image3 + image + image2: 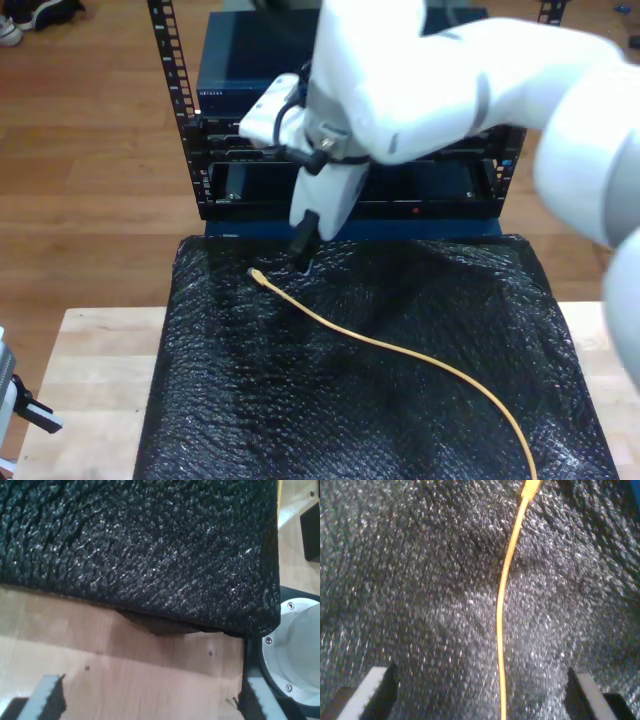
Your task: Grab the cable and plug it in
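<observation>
The table (95, 365) is pale wood, and most of it lies under a black bubble-textured mat (370, 360). Behind the mat stands a dark rack (350, 185) of network gear, its front facing the mat. A big white arm reaches in from the exterior view's right and hangs its pincer over the mat's far edge, close to the rack.

That is my second pincer (482, 692): its wrist view looks straight down the cable (400, 350), which runs up between the two toothed pads, jaws wide apart, nothing held, neither pad touching the cable. My first pincer (150, 700) hovers over bare wood by the mat's corner, jaws also apart and empty, next to a round metal base (300, 645).

The cable lies loose on the mat, curving from the edge of the picture at the exterior view's lower right up to its plug (257, 273) near the mat's far side, toward the exterior view's left. The plug tip sits just beside the hanging pincer.

The step in hand looks like the grab. To do it well, I'd say come down square over the cable a little behind the plug, keep it centred between the pads, and close firmly. A grip too far back would likely leave the plug drooping and hard to aim at a port.
</observation>
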Controlling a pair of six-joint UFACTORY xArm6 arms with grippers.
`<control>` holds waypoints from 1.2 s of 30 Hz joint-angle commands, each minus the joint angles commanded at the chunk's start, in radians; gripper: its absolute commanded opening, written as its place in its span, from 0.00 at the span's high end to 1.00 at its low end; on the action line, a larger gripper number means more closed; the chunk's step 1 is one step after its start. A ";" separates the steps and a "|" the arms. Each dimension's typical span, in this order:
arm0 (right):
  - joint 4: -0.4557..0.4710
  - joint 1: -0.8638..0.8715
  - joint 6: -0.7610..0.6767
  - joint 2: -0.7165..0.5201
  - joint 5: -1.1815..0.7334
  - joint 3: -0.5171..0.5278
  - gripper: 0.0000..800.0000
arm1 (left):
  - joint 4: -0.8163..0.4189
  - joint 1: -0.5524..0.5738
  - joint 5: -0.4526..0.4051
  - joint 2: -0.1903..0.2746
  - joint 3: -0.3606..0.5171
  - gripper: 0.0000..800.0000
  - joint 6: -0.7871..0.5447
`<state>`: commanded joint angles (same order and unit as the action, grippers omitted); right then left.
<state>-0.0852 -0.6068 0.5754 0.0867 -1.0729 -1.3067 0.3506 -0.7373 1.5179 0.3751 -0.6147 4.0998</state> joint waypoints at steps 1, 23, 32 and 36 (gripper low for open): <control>0.000 -0.006 0.000 0.009 0.012 0.002 0.03 | 0.000 0.000 0.000 0.000 0.000 0.00 0.000; 0.127 -0.044 -0.241 0.290 0.166 -0.095 0.03 | 0.000 0.000 0.003 0.000 0.000 0.00 -0.002; 0.199 -0.078 -0.302 0.402 0.161 -0.210 0.06 | 0.000 0.000 0.006 -0.002 0.000 0.00 0.000; 0.199 -0.086 -0.330 0.456 0.155 -0.259 0.07 | 0.000 0.000 0.008 -0.002 0.000 0.00 -0.002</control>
<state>0.1143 -0.6928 0.2455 0.5424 -0.9179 -1.5660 0.3506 -0.7373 1.5255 0.3736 -0.6147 4.0983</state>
